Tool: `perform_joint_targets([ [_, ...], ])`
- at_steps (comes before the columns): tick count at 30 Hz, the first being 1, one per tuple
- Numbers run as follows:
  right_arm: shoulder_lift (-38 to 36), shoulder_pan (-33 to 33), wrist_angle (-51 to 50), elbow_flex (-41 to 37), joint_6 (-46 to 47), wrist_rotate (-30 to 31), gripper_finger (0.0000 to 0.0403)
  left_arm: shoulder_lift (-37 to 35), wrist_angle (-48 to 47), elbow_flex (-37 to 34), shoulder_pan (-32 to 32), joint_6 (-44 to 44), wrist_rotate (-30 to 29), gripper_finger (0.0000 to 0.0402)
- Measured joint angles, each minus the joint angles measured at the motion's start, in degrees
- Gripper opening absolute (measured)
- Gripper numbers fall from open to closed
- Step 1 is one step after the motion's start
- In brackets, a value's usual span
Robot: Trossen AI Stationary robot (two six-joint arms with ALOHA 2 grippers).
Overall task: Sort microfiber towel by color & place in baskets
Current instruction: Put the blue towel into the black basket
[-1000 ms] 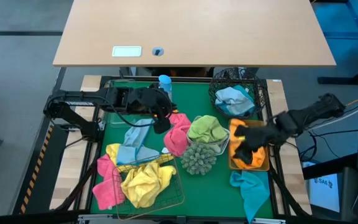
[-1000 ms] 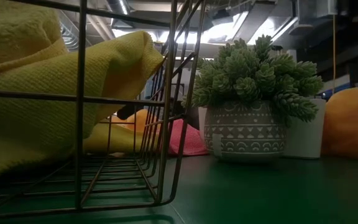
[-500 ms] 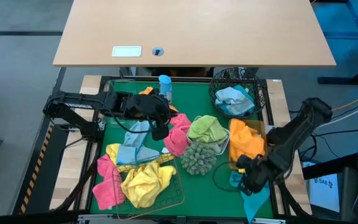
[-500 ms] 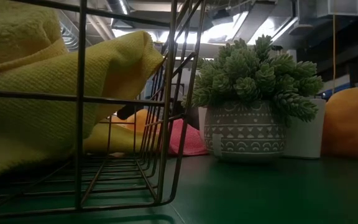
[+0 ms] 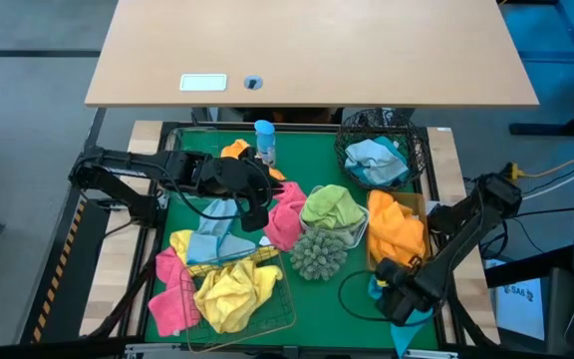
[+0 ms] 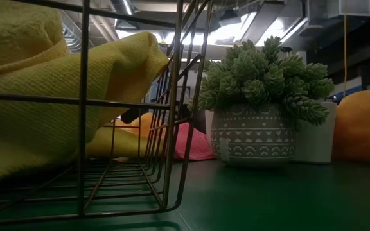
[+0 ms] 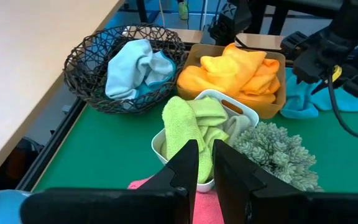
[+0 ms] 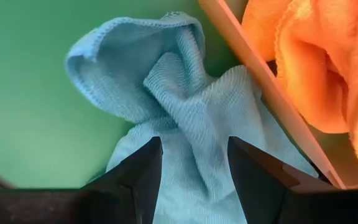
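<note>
My right gripper [image 5: 399,296] [image 8: 194,165] is open, low over the teal towel [image 5: 404,311] [image 8: 185,118] that lies on the green mat near the table's near right corner. Its fingers stand on either side of a raised fold. My left gripper [image 5: 258,207] [image 7: 206,163] hovers over the edge of a pink towel [image 5: 285,214], fingers open by a narrow gap. The black mesh basket [image 5: 352,135] holds a light blue towel. An orange towel fills the tan tray [image 5: 422,204]. Green towels sit in the white tray [image 7: 248,114], a yellow one in the gold basket [image 5: 285,304].
A spiky green plant in a pot [image 5: 317,254] [image 6: 255,128] stands mid-table and a blue spray bottle [image 5: 264,138] at the far edge. More towels lie at left: light blue [image 5: 212,234], pink [image 5: 172,289], orange [image 5: 233,150]. A cable loops beside the right gripper.
My right gripper has left the tan tray, where the orange towel stays, and has moved toward the near edge and down over the teal towel. My left arm has shifted slightly toward the near edge, uncovering an orange towel at the far left.
</note>
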Motion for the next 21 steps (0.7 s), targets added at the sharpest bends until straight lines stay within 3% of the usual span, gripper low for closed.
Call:
perform_joint_targets([
  [14,7.5,0.0,0.9,0.0,-0.3,-2.6,0.018,0.0,0.0,0.0,0.0,0.4,0.0,0.0045],
  [17,8.1,0.0,3.0,0.0,-0.6,-3.5,0.0158,0.0,0.0,0.0,0.0,0.4,0.0,0.0045],
  [21,8.2,0.0,5.8,0.0,-3.1,-4.5,0.0095,0.0,0.0,0.0,0.0,0.4,0.0,0.0045],
])
